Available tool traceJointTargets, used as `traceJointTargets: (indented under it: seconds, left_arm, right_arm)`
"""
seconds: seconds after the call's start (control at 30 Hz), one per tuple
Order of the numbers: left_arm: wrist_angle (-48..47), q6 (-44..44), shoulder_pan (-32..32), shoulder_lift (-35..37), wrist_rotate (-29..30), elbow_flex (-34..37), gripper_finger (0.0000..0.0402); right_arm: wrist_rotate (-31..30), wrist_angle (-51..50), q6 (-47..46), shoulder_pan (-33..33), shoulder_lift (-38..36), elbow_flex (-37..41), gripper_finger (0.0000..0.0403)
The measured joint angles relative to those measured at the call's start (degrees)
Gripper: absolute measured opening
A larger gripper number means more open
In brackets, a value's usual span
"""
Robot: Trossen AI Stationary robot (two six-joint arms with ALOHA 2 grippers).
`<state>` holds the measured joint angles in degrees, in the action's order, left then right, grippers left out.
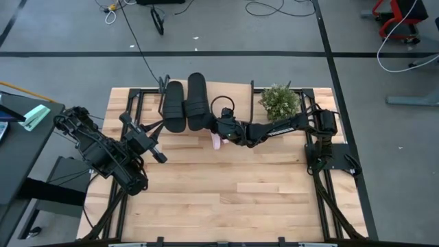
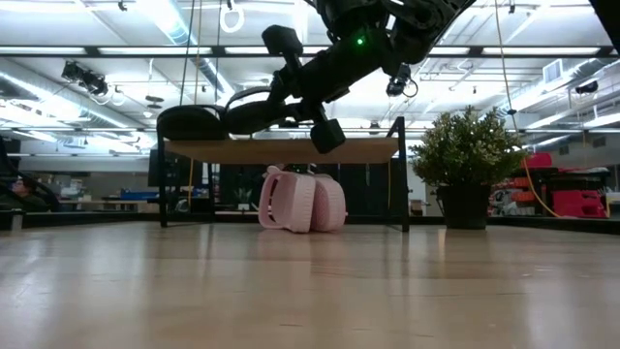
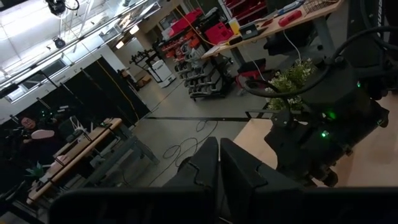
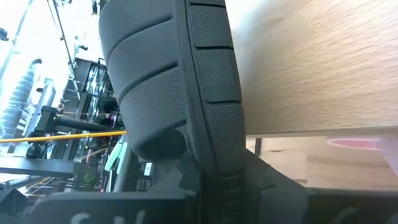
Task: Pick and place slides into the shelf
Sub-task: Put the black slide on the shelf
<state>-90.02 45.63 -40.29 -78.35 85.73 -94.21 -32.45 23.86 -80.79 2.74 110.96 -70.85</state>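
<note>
The shelf (image 1: pixel 236 92) stands at the table's far edge; its top board also shows in the low view (image 2: pixel 368 150). One black slide (image 1: pixel 174 107) lies on the top board. My right gripper (image 1: pixel 214 126) is shut on the second black slide (image 1: pixel 197 101) beside it, over the board. Two pink slides (image 2: pixel 300 202) stand on edge on the table under the shelf; one peeks out in the high view (image 1: pixel 217 142). My left gripper (image 1: pixel 159 156) is shut and empty, raised over the table's left part. My right gripper pinches the second black slide's near end (image 4: pixel 214 163) between its two fingers, which lie along the slide. The fingers come slanting from the table's right and near side. The slide (image 2: pixel 254 112) is tilted, its far end raised off the top board and its held end low.
A potted plant (image 1: pixel 279 101) stands on the table right of the shelf, close behind my right arm. The near half of the wooden tabletop (image 1: pixel 233 199) is bare. Cables lie on the floor beyond the far edge.
</note>
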Motion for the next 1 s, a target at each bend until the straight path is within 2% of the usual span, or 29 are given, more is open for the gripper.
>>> traceJointTargets:
  seconds: [0.37, 0.67, 1.0]
  left_arm:
    - [0.0, 0.2, 4.2, 0.0, 0.0, 0.0, 0.0034]
    - [0.0, 0.3, 6.8, 0.0, -0.6, 0.0, 0.0022]
    - [0.0, 0.4, 6.8, 0.0, -1.5, 0.0, 0.0027]
  right_arm:
    - [0.0, 0.2, -0.1, 0.0, 0.0, 0.0, 0.0054]
    - [1.3, 0.3, -0.2, -0.3, 0.0, 0.0, 0.0116]
    - [6.3, 0.2, 2.8, 0.3, 0.0, 0.0, 0.0126]
